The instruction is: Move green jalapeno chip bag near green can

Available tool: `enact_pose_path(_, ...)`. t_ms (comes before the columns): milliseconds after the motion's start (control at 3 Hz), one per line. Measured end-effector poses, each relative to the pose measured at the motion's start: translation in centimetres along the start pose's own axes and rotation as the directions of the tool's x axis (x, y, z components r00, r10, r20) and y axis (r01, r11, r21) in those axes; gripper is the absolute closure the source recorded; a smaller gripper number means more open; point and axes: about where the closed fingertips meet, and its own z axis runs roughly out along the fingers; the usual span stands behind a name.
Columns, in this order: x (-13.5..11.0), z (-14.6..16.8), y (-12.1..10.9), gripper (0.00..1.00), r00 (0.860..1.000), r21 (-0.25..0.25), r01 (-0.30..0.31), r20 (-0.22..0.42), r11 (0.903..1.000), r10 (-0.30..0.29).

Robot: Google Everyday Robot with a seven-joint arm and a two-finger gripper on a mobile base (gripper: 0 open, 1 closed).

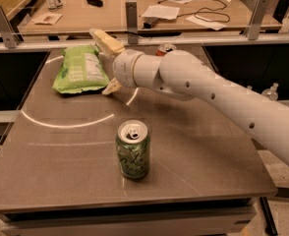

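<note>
The green jalapeno chip bag [79,70] lies flat at the table's back left, lime green with a white text panel. The green can [133,151] stands upright near the table's front middle, silver top with a pull tab. My gripper [100,62] is at the bag's right edge, open, with one finger [105,41] above the bag's far corner and the other [111,87] by its near right corner. Nothing is held. The white arm reaches in from the right.
A red can [165,48] stands behind my arm, mostly hidden. A metal rail [144,42] runs behind the grey table [208,146]. Beyond it a wooden desk [110,14] holds papers, cables and bottles. A bottle [271,90] stands at right.
</note>
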Motion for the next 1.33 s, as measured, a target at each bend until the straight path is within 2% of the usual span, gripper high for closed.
enact_pose_path(667,-1.2,2.9,-0.1,0.00,1.000,0.065,0.012,0.018,0.9978,-0.013)
enact_pose_path(1000,-1.7,3.5,-0.3,0.00,1.000,0.095,0.028,0.008,0.9950,-0.029)
enact_pose_path(1333,-2.0,3.3,0.0,0.00,0.999,0.143,0.022,-0.030,0.9895,-0.018)
